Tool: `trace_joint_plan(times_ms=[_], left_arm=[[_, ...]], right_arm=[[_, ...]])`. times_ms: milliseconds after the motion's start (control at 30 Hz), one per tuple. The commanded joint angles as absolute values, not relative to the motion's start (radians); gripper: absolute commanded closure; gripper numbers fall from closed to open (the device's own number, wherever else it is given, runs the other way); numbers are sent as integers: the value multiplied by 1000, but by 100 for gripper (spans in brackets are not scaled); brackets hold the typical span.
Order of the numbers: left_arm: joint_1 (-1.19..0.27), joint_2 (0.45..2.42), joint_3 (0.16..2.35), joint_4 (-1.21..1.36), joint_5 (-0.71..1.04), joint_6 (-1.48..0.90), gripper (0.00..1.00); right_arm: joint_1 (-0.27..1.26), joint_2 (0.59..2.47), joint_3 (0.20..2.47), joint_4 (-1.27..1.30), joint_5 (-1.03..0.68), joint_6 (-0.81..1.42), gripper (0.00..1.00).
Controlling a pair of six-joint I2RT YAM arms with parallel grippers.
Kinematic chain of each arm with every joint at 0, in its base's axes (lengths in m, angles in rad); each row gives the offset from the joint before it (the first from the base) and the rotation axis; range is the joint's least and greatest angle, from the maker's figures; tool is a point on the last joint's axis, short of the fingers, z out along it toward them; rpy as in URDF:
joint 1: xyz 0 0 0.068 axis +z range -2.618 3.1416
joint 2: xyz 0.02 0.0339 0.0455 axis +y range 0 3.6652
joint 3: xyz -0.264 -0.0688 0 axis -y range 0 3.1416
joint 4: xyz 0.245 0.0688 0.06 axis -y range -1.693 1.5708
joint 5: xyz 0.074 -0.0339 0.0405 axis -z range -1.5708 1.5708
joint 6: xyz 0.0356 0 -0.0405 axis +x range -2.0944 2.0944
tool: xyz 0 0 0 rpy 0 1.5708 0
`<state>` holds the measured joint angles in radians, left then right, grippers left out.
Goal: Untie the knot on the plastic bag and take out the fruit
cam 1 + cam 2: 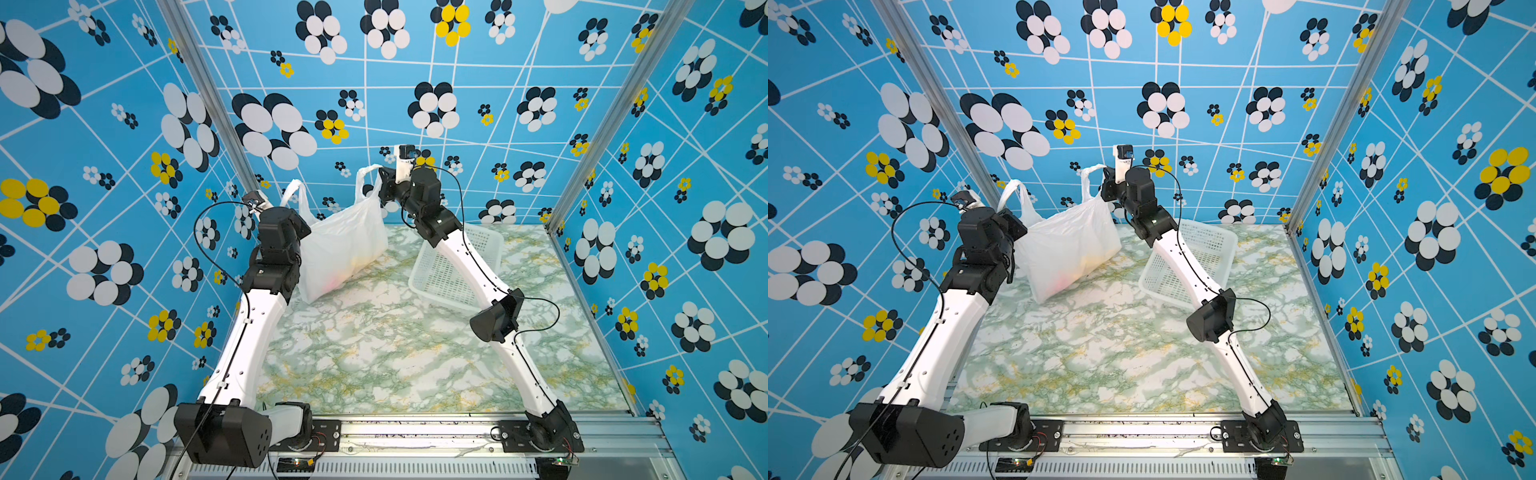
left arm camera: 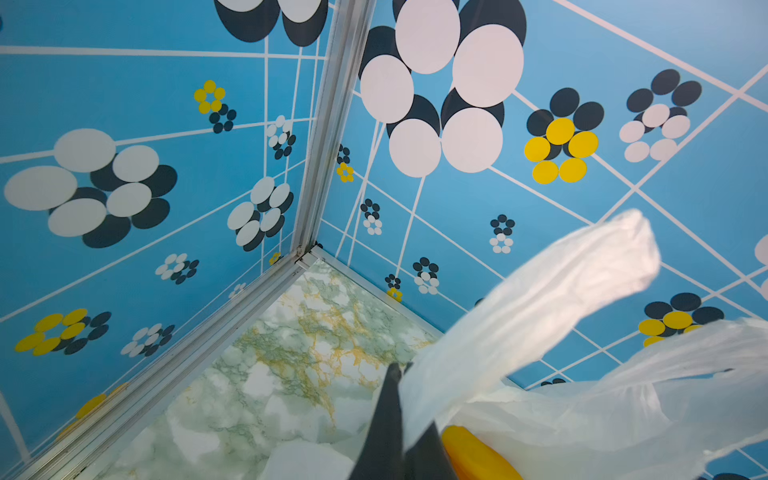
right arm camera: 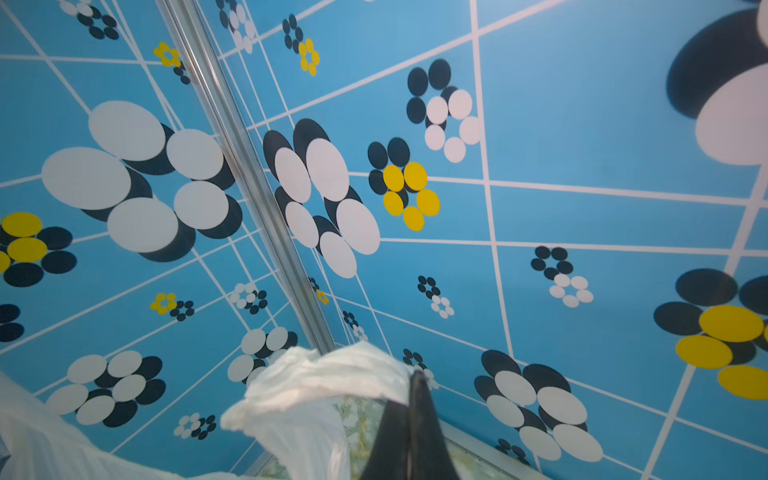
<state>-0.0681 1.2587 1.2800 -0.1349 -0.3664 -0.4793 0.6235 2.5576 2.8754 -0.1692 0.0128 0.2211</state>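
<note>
Plastic bag (image 1: pixel 343 245) (image 1: pixel 1067 243): at the far left-centre of the table, mouth upward, held up by both arms. Its long axis runs on a diagonal, from the lower corner nearer the left arm toward the far right. That lower corner appears to rest on the table.

The two loop handles point upward and stand well apart from one another. The left handle (image 1: pixel 297 183) (image 2: pixel 540 307) rises above the left gripper (image 2: pixel 398 399). That gripper's dark fingers are pressed together with the white film pinched between them. The right handle (image 1: pixel 361 176) (image 3: pixel 324 374) is higher and is clamped in the same way by the right gripper (image 1: pixel 384 178) (image 3: pixel 417 399).

Fruit: the left wrist view shows one yellow-orange piece (image 2: pixel 473 453) inside the bag, just beside the closed fingers. In both top views only faint pink and yellow tints (image 1: pixel 338 280) show through the film near the bag's bottom. Individual pieces cannot be told apart.

Surroundings: a white perforated basket (image 1: pixel 440 276) (image 1: pixel 1167 274) lies tilted to the right of the bag, apart from it. The right arm's forearm crosses over it and hides part of it.

Surface and enclosure: the table (image 1: pixel 374 353) has a green and white marble pattern with yellow veining. The blue walls (image 1: pixel 498 75) carry white lines and flower motifs of black, white and yellow ovals. Aluminium posts (image 1: pixel 199 95) stand in the corners.
</note>
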Motion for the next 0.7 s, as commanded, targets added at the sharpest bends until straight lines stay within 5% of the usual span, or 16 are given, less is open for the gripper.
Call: trace_joint_plan(times_ms=[0,200,333,500,667], left_arm=[[-108,1187,1178,-119,-375,-475,100],[-345,1010,912,-150,-698,-388,100],[-377,903,829,-268,-735,-430,98],[-374,762,815,-341,-663,-415,51],[-374,679,973,-431,-630,-472,24]], right_arm=[[633,2493,2740,-170,-106,248,100],[653,2202,2029,250,-91,271,100],[657,2052,1751,405,-54,270,100],[657,1927,1532,471,-86,302,100],[656,1829,1394,468,-147,332,100]])
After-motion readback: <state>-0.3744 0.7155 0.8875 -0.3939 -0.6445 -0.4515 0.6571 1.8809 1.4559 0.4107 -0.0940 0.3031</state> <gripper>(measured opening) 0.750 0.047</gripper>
